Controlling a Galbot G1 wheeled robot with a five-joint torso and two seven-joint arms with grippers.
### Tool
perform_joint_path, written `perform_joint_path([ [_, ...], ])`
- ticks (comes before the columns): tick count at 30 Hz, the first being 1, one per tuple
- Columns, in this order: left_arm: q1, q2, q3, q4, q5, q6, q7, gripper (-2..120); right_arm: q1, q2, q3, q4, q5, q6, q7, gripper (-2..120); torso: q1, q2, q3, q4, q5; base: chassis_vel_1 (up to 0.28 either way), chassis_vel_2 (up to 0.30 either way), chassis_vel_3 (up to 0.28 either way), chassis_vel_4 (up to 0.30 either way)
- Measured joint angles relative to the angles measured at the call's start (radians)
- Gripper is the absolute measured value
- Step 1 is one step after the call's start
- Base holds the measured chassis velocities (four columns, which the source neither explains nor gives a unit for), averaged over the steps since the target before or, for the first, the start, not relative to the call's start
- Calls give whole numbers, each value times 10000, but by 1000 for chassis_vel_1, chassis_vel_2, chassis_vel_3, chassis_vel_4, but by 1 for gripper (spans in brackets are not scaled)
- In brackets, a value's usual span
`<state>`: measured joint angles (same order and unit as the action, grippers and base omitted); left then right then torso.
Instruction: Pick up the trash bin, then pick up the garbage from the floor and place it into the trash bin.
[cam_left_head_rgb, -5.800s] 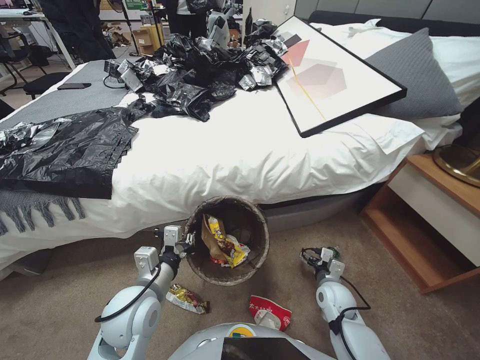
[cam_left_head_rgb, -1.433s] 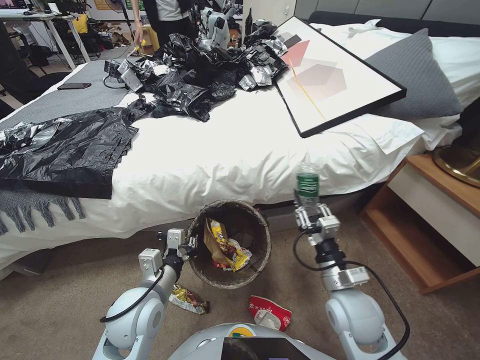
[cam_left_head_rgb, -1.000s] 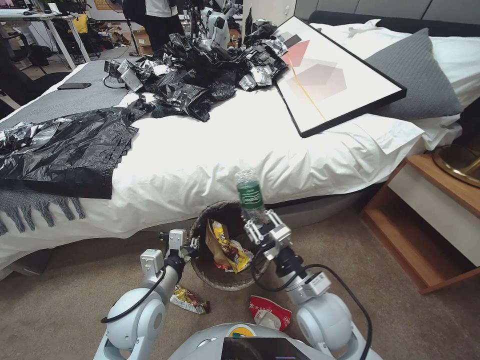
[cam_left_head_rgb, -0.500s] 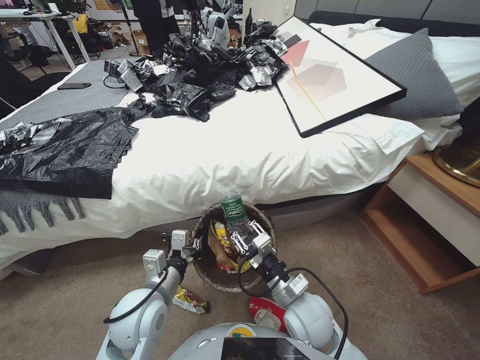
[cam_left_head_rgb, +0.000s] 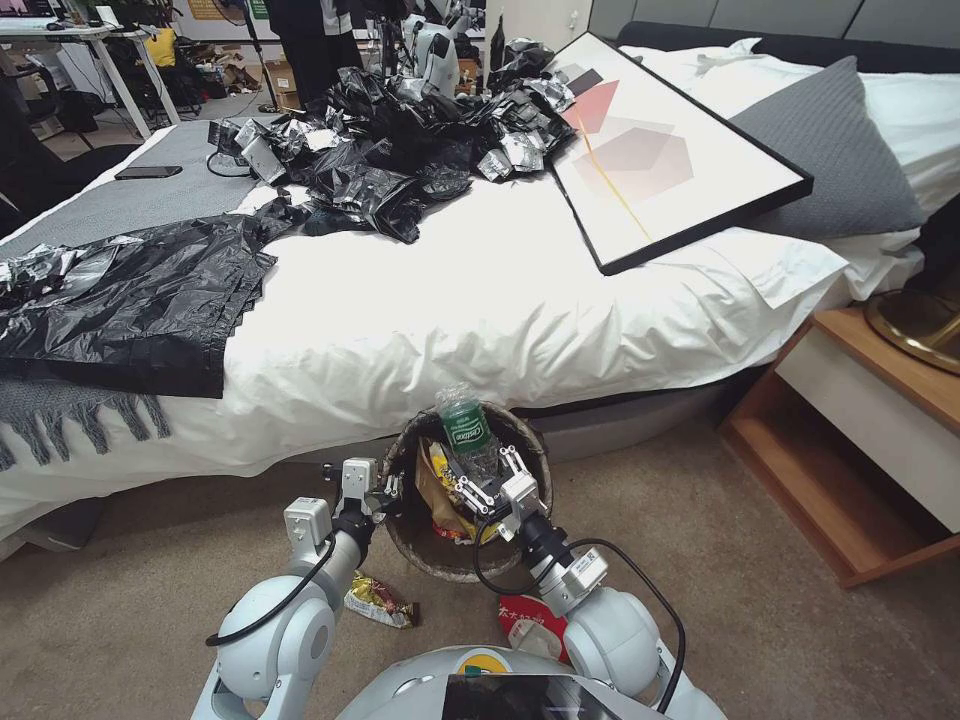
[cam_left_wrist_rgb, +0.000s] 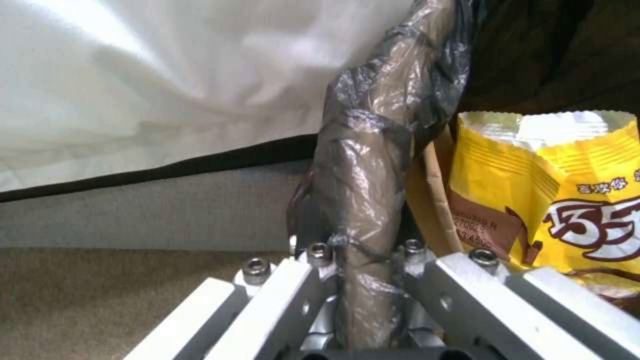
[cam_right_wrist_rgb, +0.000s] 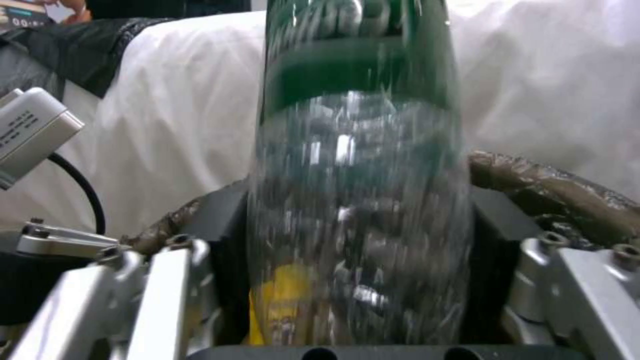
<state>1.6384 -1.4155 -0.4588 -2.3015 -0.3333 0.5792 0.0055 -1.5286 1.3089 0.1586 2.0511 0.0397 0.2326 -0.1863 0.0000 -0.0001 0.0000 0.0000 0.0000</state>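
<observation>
Right tool raised over trash bin, releasing green bottle, left tool pinching rim

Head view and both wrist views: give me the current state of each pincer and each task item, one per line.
Left pincer: shut on the bin's bag-lined rim.
Right pincer: opening around the bottle, over the bin's mouth.
Clear plastic bottle with green label: being released, base up.
Round trash bin with dark bag liner: upright, partly filled.
Yellow snack bag: inside bin.
Crumpled wrapper: on carpet.
Red-and-white carton: on carpet.
</observation>
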Motion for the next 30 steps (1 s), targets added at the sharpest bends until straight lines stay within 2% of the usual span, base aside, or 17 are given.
perform_joint_path([
  [2,-7,-4,-4,-3,-10,0,1,0,16,9,-1,-43,-19,7,-7,76,0,0,0,0,0,0,0,0,0],
  [4,-8,-5,-5,-3,-10,0,2,0,17,10,0,-46,-21,8,-7,78,0,0,0,0,0,0,0,0,0],
  [6,-17,-9,-12,-3,-15,0,6,0,20,13,23,-58,-29,24,-8,89,0,0,0,0,0,0,0,0,0],
  [10,-24,-14,-23,-3,-22,0,8,0,20,12,52,-58,-32,34,-8,99,0,0,0,0,0,0,0,0,0],
  [23,-22,-26,-44,-8,-25,0,17,0,18,6,85,-79,-84,101,11,100,1,0,0,0,0,0,0,0,0],
  [30,-2,7,-148,-26,-66,4,25,0,-195,265,672,1316,-82,215,1208,100,0,0,0,0,1,0,0,0,0],
])
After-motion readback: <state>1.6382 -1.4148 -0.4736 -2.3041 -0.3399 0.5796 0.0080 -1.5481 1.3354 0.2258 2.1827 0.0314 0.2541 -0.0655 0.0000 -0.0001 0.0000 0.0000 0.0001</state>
